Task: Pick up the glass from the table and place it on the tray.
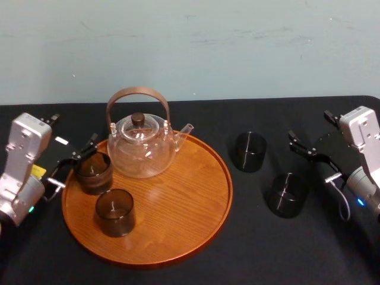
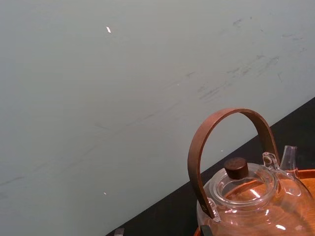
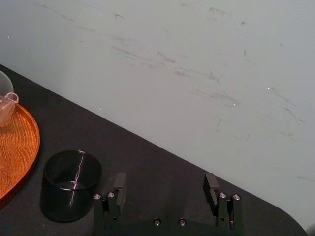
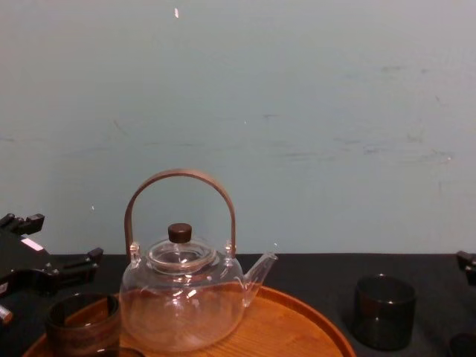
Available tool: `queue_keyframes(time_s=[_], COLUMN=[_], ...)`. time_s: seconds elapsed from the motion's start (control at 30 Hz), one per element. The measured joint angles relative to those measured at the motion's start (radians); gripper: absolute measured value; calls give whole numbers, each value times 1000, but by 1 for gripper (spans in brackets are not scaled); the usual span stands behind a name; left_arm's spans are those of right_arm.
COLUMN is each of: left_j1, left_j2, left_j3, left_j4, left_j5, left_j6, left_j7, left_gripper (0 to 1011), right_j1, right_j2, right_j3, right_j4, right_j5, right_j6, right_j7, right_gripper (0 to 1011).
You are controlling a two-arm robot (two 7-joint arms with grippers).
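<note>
Head view showed the glass (image 1: pixel 92 173) standing upright on the tray (image 1: pixel 178 202), just inside the rim on the side nearest the worktop's left edge. The left claw (image 1: pixel 72 165) reached in from that edge with its fingers spread wider than the glass, one tip just above and behind the glass and the other over the bare worktop off the tray; neither tip touched the glass. In the chest view the glass (image 4: pixel 82 320) sat low on the tray, and the claw's nearer finger hung just above and behind its rim. A second glass (image 1: pixel 114 212) stood on the tray just in front of the first, apart from it. The clear teapot (image 1: pixel 141 147) with its arched brown handle stood on the tray's back part, just beside the glass. The tray lay on the left half of the black worktop (image 1: pixel 249 249). Two more dark glasses stood on the bare worktop toward its right edge, the far one (image 1: pixel 248 151) near the tray's rim and the near one (image 1: pixel 287 195) closer to the front. The right claw (image 1: pixel 309 157) hovered just beyond them toward the right edge, its fingers (image 3: pixel 119 183) wide apart and holding nothing.
</note>
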State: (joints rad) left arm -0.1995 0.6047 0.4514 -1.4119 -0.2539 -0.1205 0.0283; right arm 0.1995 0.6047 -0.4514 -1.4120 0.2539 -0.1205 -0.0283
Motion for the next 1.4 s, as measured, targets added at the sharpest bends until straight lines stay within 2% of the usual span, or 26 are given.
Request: queue_keyframes(time_s=[1.4], left_j1=[0], left_j2=[0], left_j3=[0], left_j4=[0], left_j5=[0], left_j6=[0], left_j7=[0], left_gripper=[1001], right_j1=[0], right_j2=[0], right_j3=[0], right_j4=[0], right_j5=[0], right_j6=[0], right_j7=[0], right_gripper=[1002])
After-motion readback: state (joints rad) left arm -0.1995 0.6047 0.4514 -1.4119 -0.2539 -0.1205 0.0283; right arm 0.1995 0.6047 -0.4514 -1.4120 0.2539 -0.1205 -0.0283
